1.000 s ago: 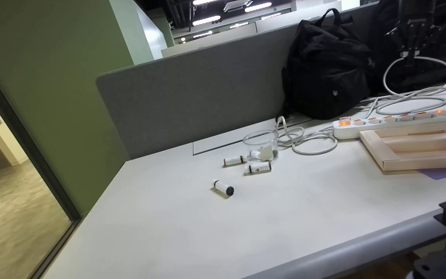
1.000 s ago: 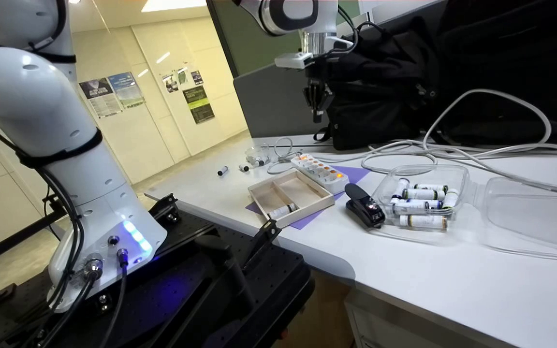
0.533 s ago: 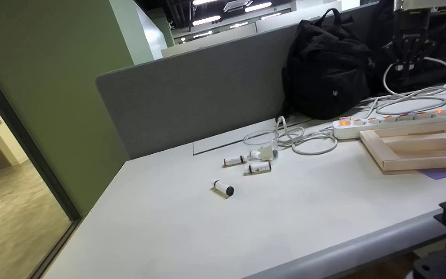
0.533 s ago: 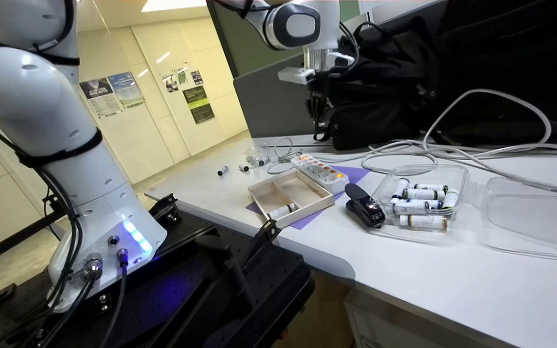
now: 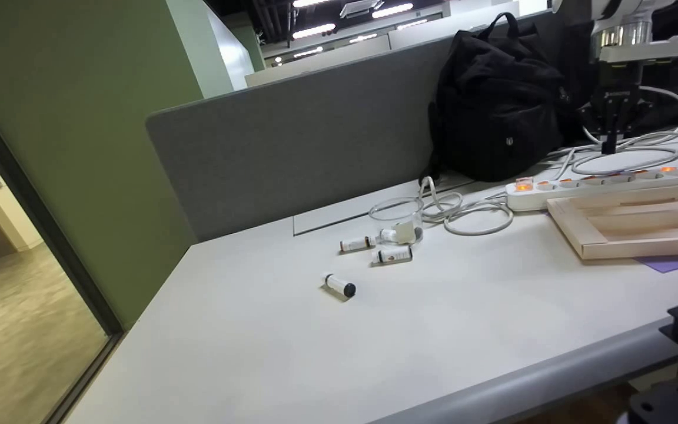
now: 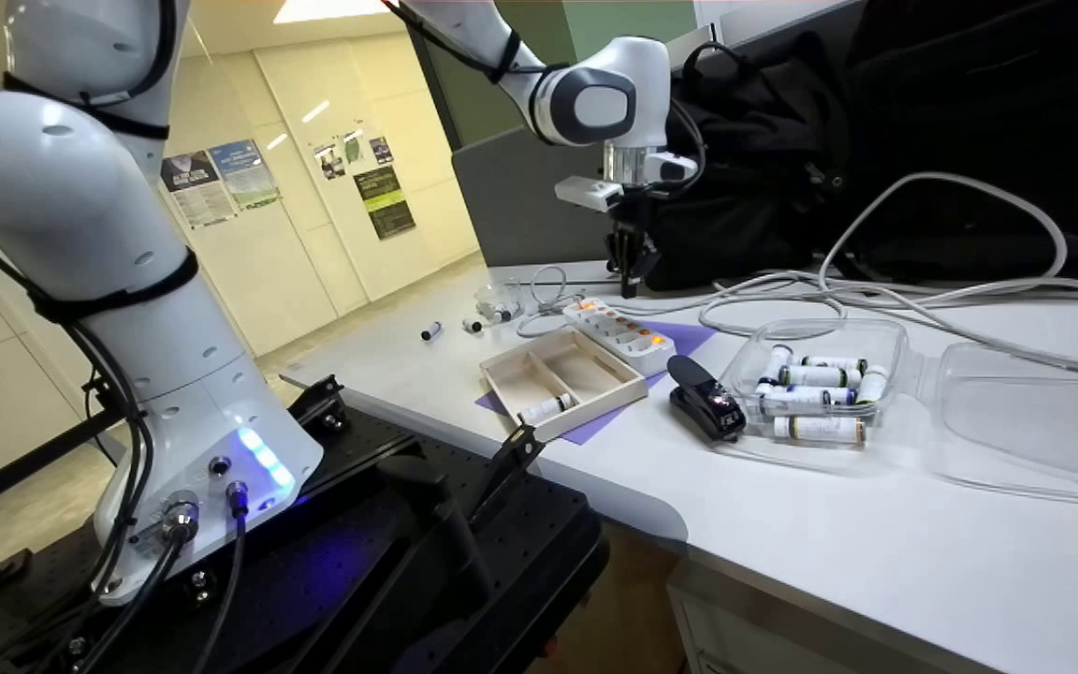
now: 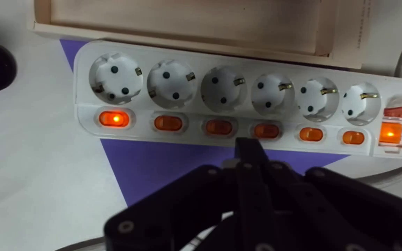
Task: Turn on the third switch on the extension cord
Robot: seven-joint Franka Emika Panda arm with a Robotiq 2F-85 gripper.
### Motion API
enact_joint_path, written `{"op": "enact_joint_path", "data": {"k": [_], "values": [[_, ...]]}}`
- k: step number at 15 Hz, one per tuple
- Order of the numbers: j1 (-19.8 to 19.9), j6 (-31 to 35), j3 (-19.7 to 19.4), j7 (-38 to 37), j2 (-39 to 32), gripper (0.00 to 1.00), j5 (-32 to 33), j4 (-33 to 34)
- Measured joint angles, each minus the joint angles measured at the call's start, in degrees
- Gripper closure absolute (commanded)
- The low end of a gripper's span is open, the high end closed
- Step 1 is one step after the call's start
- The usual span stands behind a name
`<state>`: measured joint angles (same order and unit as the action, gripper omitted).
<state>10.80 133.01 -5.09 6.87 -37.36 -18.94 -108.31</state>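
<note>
Long white extension cord [image 7: 244,118] lying flat just beside the wooden tray [image 7: 194,44], sockets [image 7: 175,83] facing up. One end switch [image 7: 113,119] is lit, so's the square switch [image 7: 391,132] opposite; the middle two switches [image 7: 218,127] look a duller orange.

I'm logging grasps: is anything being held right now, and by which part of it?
Nothing is held: the jaws are shut together, no object shows between them, and they hang clear of the extension cord.
</note>
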Motion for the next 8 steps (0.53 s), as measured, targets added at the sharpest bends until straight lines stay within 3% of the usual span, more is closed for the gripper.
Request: {"op": "enact_joint_path", "data": {"k": [8], "values": [[0.37,-0.29,-0.23,-2.71,-4.19,1.0,2.13,3.67]]}}
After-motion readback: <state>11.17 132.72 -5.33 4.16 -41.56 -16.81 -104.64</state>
